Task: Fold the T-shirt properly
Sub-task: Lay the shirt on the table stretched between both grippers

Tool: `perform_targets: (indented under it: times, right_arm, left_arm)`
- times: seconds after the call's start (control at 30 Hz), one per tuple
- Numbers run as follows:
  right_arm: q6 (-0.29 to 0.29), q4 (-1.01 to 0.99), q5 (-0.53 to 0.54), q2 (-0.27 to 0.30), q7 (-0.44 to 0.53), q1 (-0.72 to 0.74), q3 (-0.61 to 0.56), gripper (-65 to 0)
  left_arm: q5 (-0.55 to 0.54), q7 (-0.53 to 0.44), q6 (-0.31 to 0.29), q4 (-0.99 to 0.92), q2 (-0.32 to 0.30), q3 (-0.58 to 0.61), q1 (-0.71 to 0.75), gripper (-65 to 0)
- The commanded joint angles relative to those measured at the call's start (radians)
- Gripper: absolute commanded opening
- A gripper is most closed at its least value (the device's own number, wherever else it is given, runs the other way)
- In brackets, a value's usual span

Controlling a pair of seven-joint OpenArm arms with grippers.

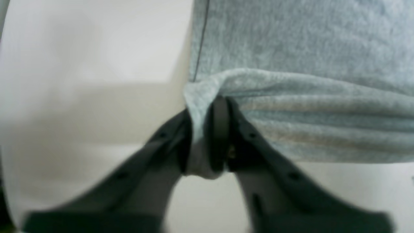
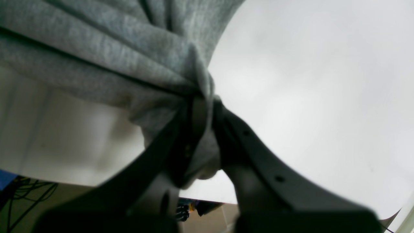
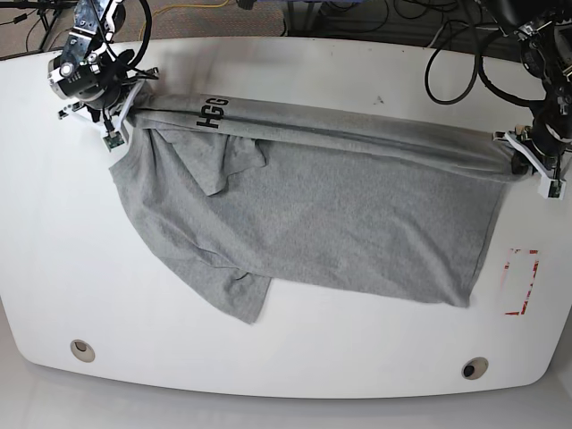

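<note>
The heather-grey T-shirt (image 3: 313, 223) lies spread on the white table (image 3: 357, 366), its far part folded over into a long doubled band with dark letters (image 3: 212, 112) near its left end. My right gripper (image 3: 116, 116) holds that band's left end; in the right wrist view the right gripper (image 2: 200, 106) is shut on a bunched corner of the T-shirt (image 2: 97, 48). My left gripper (image 3: 523, 161) holds the band's right end. In the left wrist view the left gripper (image 1: 203, 110) has a fold of the T-shirt (image 1: 307, 48) pinched between its fingers, well above the tabletop.
A red rectangular outline (image 3: 521, 281) is marked on the table near its right edge. Two round holes (image 3: 82, 349) (image 3: 475, 367) sit along the front edge. Cables (image 3: 456, 54) hang behind the table's far side.
</note>
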Motion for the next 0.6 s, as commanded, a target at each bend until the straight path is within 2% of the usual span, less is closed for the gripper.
perform_targets:
  times: [0.0, 0.1, 0.17, 0.23, 0.4, 0.5, 0.57]
  right_arm:
    - [-0.005, 0.018, -0.014, 0.020, 0.000, -0.014, 0.005, -64.7]
    - [-0.005, 0.018, -0.014, 0.022, -0.002, -0.031, 0.005, -61.5]
    - [-0.005, 0.020, -0.017, 0.022, -0.003, -0.045, 0.005, -54.9]
    - [-0.005, 0.020, -0.017, 0.022, -0.003, -0.057, 0.005, -45.3]
    - [-0.005, 0.023, -0.016, 0.022, -0.003, -0.083, 0.003, -21.7]
    - [-0.005, 0.029, -0.014, 0.022, -0.003, -0.080, 0.003, -14.1]
    - [-0.005, 0.040, -0.014, 0.020, -0.003, -0.078, 0.003, -13.2]
  left_arm:
    - [0.003, -0.023, 0.006, 0.017, -0.030, -0.009, 0.009, -46.5]
    - [0.003, -0.023, 0.006, 0.019, -0.049, -0.009, 0.017, -38.5]
    - [0.003, -0.023, 0.006, 0.019, -0.058, -0.009, 0.029, -34.6]
    - [0.003, -0.023, 0.006, 0.019, -0.070, -0.009, 0.042, -31.8]
    - [-0.005, -0.023, 0.006, 0.019, -0.095, -0.009, 0.056, -28.5]
    - [-0.005, -0.023, 0.006, 0.023, -0.101, -0.009, 0.056, -28.1]
    - [-0.006, -0.022, 0.006, 0.028, -0.101, -0.012, 0.052, -28.1]
